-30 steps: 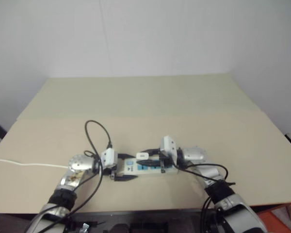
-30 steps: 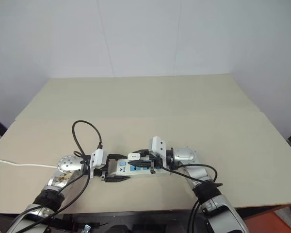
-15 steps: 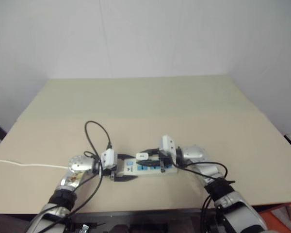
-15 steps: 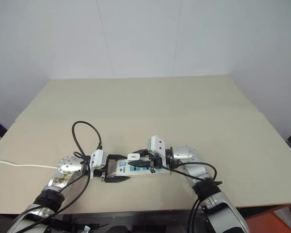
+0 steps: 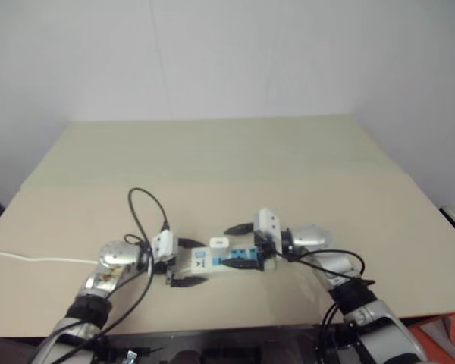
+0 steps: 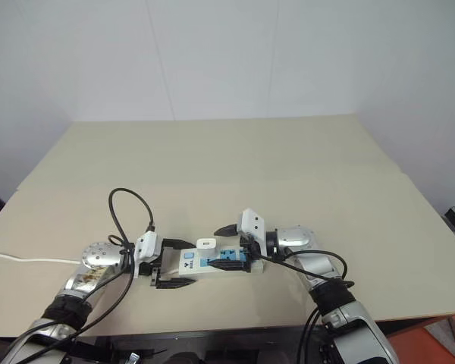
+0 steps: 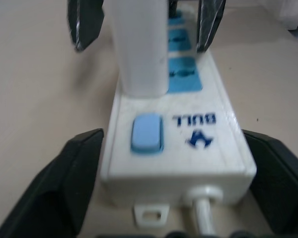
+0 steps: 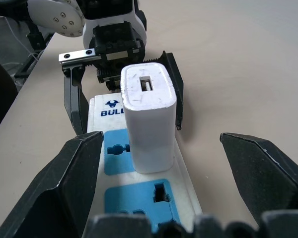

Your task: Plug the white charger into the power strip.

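Standing upright in the power strip's (image 6: 212, 263) leftmost blue socket, near the table's (image 6: 235, 167) front edge, the white charger (image 6: 205, 246) has its long axis vertical; the strip runs left to right. Both grippers, left (image 6: 172, 263) and right (image 6: 226, 244), stand apart, holding nothing. Withdrawing, a finger might clip and tilt the charger.

White charger (image 8: 148, 118), white power strip (image 8: 139, 168) with blue socket panels, pale blue switch (image 7: 146, 133), tan table (image 6: 288, 167)

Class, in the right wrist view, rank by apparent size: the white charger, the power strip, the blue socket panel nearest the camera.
1. power strip
2. white charger, though it stands farther back than the panel
3. blue socket panel
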`<action>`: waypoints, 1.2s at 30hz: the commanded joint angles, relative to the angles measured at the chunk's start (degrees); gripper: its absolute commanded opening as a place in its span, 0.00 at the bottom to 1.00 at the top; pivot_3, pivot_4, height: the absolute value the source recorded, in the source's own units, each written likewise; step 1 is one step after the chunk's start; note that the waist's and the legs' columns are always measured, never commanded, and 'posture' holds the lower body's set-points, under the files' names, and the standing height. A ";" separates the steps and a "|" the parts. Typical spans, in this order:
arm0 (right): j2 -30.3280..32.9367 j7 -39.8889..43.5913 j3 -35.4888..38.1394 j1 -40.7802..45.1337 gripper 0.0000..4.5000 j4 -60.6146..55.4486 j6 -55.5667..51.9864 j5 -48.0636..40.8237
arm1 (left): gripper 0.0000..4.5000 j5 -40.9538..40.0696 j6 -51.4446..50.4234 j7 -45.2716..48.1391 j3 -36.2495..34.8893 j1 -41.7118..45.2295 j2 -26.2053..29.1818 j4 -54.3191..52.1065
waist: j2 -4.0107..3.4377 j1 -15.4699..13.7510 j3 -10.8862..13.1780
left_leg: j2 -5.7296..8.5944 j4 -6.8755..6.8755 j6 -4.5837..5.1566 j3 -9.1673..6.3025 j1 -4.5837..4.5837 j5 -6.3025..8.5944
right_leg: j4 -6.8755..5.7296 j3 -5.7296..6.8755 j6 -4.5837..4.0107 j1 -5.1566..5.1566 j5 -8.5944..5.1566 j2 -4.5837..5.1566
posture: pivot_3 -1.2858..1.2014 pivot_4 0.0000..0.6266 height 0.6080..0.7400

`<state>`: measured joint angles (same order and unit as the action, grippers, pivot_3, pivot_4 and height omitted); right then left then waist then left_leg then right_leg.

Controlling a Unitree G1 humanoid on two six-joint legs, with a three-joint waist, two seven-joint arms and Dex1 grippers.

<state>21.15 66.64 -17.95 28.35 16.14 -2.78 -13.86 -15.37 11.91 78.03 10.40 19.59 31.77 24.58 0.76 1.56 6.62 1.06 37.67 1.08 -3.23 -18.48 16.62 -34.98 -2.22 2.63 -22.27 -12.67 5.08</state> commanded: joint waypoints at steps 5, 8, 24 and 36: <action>6.12 0.06 7.71 -2.19 1.00 -9.93 -5.34 -4.73 | 0.99 -8.48 -11.58 1.84 -5.37 -3.61 5.16 -15.85 | 0.02 -0.74 0.87 | 0.05 0.09 -0.01 -0.04 -0.88 -0.01 | -0.05 0.04 -0.16 -0.88 0.12 0.08 | 0.52 0.24 1.00; 9.68 0.97 11.53 -3.44 1.00 -15.57 -7.49 -7.96 | 0.99 -11.73 -17.07 2.37 -7.53 -5.34 8.25 -21.46 | 0.03 -0.72 1.13 | 0.06 0.10 -0.03 -0.02 -1.33 -0.02 | -0.06 0.03 -0.19 -1.33 0.14 0.11 | 0.52 0.24 1.00; 29.18 0.69 34.14 -19.98 1.00 -29.63 -17.15 -18.02 | 0.99 -16.68 -28.47 -6.62 -25.61 -18.20 18.80 -34.39 | 0.13 -0.64 1.39 | 0.01 0.03 -0.01 0.13 -1.72 -0.01 | 0.04 0.00 -0.18 -1.71 0.14 0.11 | 0.52 0.24 1.00; 30.39 -1.19 34.12 -24.12 1.00 -28.94 -16.52 -15.97 | 0.99 -17.37 -29.78 -8.80 -28.53 -24.81 18.52 -38.94 | 0.16 -0.76 1.41 | 0.01 0.07 -0.02 0.21 -1.69 -0.01 | 0.00 0.00 -0.22 -1.65 0.18 0.11 | 0.52 0.24 1.00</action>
<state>50.48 65.60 14.56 3.70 -11.72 -19.38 -29.42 -31.64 -17.69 69.45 -16.29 -5.20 49.90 -12.70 0.92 0.80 8.03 1.07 37.75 1.06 -3.02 -20.17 16.61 -34.98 -2.22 2.42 -23.91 -12.49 5.19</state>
